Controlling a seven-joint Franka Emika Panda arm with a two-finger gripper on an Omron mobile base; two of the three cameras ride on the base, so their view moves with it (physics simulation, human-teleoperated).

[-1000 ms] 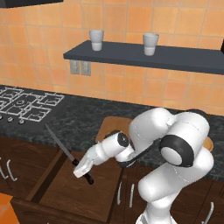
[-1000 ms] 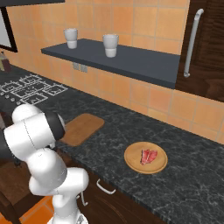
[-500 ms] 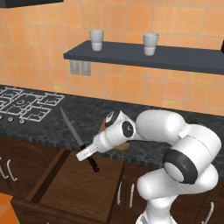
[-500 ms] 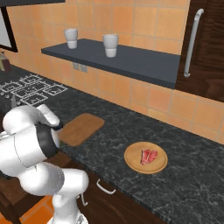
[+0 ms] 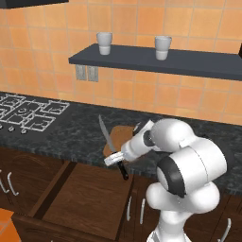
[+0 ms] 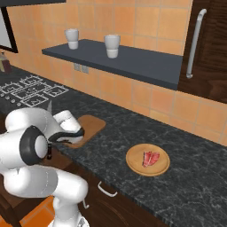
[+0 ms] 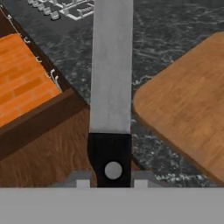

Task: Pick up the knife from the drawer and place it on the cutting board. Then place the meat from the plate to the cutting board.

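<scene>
Knife (image 5: 107,137) now nearer cutting board (image 7: 188,113)

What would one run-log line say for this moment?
pincer: shut on knife | knife: over counter edge | meat: on plate

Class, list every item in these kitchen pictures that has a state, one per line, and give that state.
drawer: pulled open, nothing lying on its bottom
knife: lifted, held by its black handle, blade pointing up
gripper: shut on the knife
cutting board: flat on the counter, bare where visible
plate: on the counter, carrying the meat
meat: lying on the plate
two cups: upright on the shelf
</scene>
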